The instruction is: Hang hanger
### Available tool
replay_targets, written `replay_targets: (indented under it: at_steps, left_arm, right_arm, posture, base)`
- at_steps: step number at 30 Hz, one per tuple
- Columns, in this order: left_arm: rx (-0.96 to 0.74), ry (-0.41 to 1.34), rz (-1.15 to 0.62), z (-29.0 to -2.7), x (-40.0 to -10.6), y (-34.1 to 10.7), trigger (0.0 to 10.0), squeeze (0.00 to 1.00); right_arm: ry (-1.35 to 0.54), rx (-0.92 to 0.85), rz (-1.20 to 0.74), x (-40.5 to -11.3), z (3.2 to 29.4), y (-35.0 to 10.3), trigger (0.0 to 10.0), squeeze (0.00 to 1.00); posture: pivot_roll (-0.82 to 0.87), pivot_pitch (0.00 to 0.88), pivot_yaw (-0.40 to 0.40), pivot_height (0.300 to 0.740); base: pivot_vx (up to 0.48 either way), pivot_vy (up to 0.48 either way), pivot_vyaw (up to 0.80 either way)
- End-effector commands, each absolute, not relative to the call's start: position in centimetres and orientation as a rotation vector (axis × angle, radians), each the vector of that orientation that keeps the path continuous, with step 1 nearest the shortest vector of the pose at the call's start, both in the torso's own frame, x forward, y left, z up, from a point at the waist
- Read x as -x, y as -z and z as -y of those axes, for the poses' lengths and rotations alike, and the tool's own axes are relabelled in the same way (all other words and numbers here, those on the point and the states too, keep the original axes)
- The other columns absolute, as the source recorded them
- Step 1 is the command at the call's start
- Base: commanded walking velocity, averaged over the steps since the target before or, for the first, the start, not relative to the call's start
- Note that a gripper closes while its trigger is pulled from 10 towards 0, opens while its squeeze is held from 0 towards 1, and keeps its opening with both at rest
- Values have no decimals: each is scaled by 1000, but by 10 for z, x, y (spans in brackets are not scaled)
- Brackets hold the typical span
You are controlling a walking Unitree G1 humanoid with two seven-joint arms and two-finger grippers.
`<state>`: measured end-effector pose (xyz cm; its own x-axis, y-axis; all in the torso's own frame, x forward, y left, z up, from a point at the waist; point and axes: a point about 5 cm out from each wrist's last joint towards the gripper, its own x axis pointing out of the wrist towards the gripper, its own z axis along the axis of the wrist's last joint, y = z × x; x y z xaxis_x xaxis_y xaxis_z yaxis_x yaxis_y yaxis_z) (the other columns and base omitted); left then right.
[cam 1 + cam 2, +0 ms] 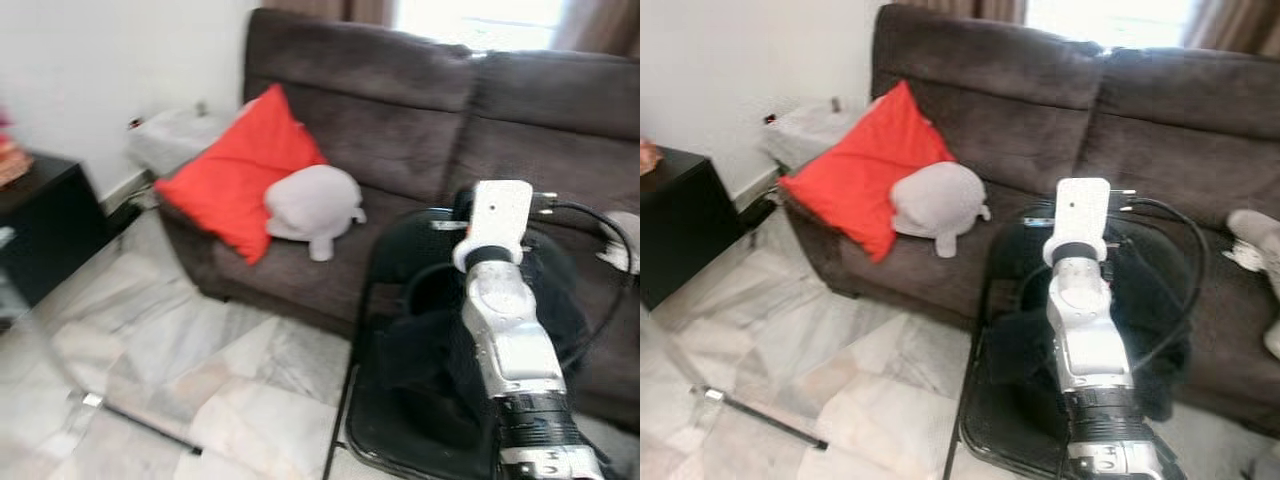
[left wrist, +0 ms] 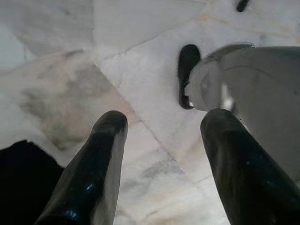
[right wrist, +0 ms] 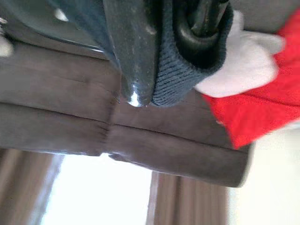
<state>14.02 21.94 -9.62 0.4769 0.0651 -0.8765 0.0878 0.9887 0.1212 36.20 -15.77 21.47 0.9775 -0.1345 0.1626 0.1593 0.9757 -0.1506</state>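
Observation:
My right arm [image 1: 510,340] is raised in front of me over a black folding chair [image 1: 395,250]. In the right wrist view my right gripper [image 3: 157,82] is shut on a dark blue knitted garment [image 3: 180,70] wrapped over one of its fingers [image 3: 206,18]; the other black finger [image 3: 133,47] shows beside the cloth. From the head, dark cloth [image 1: 425,350] hangs around the arm and over the chair seat, and the wrist housing hides the fingers. My left gripper [image 2: 161,124] hangs open above the marble floor [image 2: 140,56] with nothing between its fingers.
A dark brown sofa [image 1: 400,120] stands behind the chair, with a red cushion [image 1: 235,170] and a grey plush toy [image 1: 312,205] on it. A black cabinet [image 1: 45,225] is at the left wall. A thin metal bar [image 1: 140,425] lies across the floor at lower left.

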Motion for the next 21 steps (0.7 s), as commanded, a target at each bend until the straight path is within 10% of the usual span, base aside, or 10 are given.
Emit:
replay_targets:
  at_steps: [1,16,18,21]
  left_arm:
    - [-161,22,-1093,-218,-135,98,10000,0]
    - [-161,22,-1093,-218,-135,98,10000,0]
    - [-165,25,-1094,-219,-135,98,10000,0]
    - [-166,25,-1094,-219,-135,98,10000,0]
  right_arm:
    - [162,165,154,-362,162,-217,10000,0]
    - [162,165,154,-362,162,-217,10000,0]
    - [-614,200,487,-336,55,-262,10000,0]
    - [-784,214,535,-322,40,-265,10000,0]
  posture:
    - [39,0,-12,740]
    - [39,0,-12,740]
    - [46,0,-7,740]
    - [45,0,-6,740]
  base:
    - [0,0,800]
    - [0,0,800]
    - [0,0,800]
    - [0,0,800]
